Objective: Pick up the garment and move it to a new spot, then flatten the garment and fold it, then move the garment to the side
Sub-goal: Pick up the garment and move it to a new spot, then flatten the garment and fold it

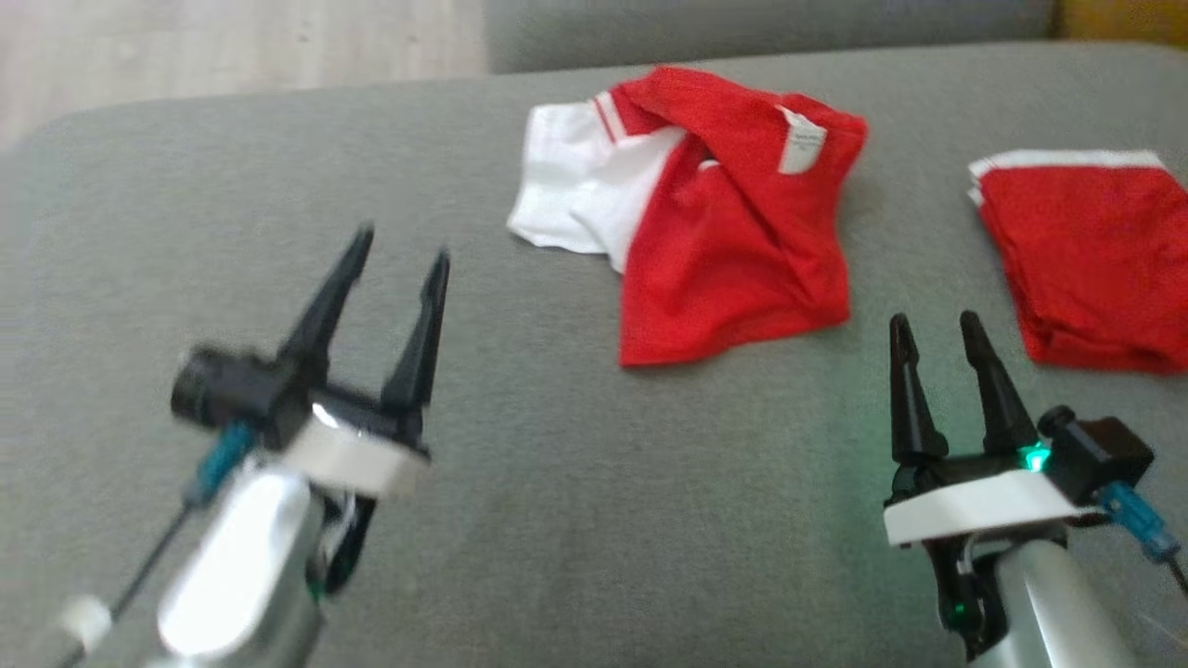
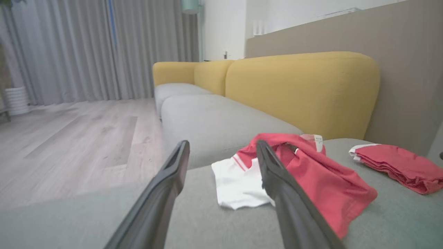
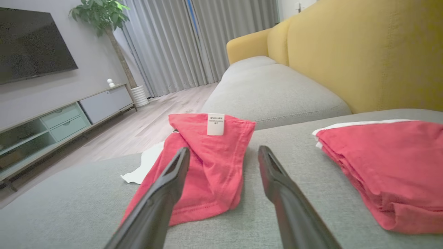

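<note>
While poised short of the crumpled red-and-white garment (image 1: 733, 232) on the grey sofa (image 1: 575, 482), left gripper (image 1: 403, 243) and right gripper (image 1: 934, 320) empty, jaws apart.

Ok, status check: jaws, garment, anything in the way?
Left gripper and right gripper: jaws open, empty, above the grey sofa seat. Red-and-white garment crumpled ahead, untouched. Folded red garment lies apart to its right; nothing blocking.

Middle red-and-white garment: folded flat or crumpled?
Crumpled. The red-and-white garment lies bunched with uneven overlapping flaps, label exposed.
</note>
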